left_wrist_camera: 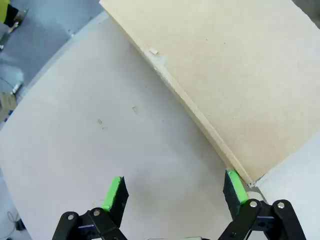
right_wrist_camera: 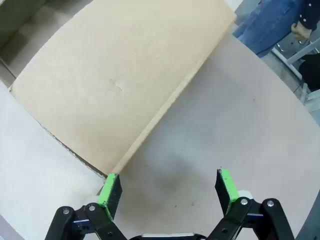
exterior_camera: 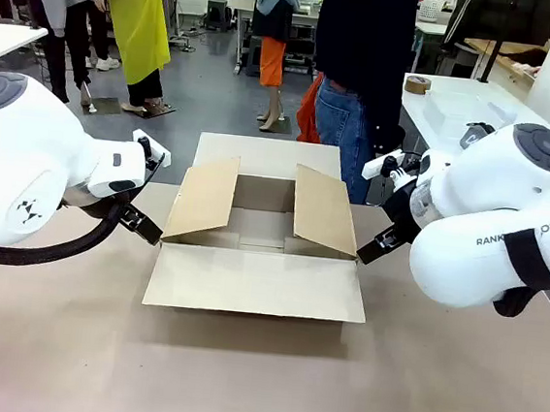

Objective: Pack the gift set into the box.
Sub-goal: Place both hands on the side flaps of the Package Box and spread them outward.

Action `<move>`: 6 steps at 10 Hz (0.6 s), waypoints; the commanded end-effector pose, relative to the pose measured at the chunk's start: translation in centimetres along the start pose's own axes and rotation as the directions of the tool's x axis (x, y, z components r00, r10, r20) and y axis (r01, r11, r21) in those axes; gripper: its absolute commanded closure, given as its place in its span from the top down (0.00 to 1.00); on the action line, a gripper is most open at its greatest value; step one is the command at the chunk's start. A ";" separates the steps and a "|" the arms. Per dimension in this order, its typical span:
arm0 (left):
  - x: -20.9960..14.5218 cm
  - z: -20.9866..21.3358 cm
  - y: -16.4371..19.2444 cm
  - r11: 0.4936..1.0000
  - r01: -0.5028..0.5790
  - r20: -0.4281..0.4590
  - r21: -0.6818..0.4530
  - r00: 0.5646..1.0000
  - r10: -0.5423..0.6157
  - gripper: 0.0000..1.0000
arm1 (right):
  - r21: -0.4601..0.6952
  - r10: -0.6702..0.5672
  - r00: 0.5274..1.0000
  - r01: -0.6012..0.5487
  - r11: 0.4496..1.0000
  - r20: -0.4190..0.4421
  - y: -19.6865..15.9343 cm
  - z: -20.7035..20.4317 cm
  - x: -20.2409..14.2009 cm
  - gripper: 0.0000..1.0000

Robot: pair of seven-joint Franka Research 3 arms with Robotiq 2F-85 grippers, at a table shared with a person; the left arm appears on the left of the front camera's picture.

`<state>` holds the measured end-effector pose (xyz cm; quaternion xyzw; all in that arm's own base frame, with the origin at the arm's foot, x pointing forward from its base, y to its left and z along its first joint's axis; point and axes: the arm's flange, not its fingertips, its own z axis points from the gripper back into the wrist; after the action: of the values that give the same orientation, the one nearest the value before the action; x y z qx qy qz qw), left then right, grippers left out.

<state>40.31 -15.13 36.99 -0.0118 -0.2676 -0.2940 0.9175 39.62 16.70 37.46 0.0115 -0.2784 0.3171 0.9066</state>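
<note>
Both grippers stood open with nothing between their fingers. The left gripper (exterior_camera: 146, 227) hung low at the near left corner of the box (exterior_camera: 256, 284), and the right gripper (exterior_camera: 374, 245) hung at its near right corner. The box sat in the middle of the table (exterior_camera: 239, 378), between the two arms, with its top open. Its near flap (exterior_camera: 247, 296) stuck out above the table toward the robot, and the far flap (exterior_camera: 268, 153) lay flat toward the person (exterior_camera: 361, 68). The two side flaps (exterior_camera: 204, 197) leaned up and inward over the opening. Between them a strip of the bare cardboard floor could be seen.

In the left wrist view the green pads (left_wrist_camera: 114, 192) were spread wide over the pale table. One pad sat just beside the corner of a tan cardboard panel (left_wrist_camera: 240, 75) of the box, though whether it touched the panel could not be told. The right wrist view matched this: spread pads (right_wrist_camera: 226, 184), one of them right at the corner of a panel, the other over bare table.

The person, in a dark top and blue jeans, stood at the far side of the table — just behind the box's right far corner.
</note>
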 end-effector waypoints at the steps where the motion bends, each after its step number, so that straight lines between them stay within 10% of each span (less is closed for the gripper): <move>1: 0.0 0.0 0.0 1.000 0.000 0.000 0.000 1.000 0.000 1.00 | 0.000 0.000 1.000 0.000 1.000 0.000 0.0 0.0 0.0 1.00; 6: 0.0 0.0 0.0 1.000 0.000 0.000 0.000 1.000 0.000 1.00 | 0.000 0.000 1.000 0.000 1.000 0.000 0.0 0.0 0.0 1.00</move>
<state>40.31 -15.12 36.99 -0.0119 -0.2676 -0.2938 0.9176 39.62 16.70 37.46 0.0113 -0.2784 0.3173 0.9065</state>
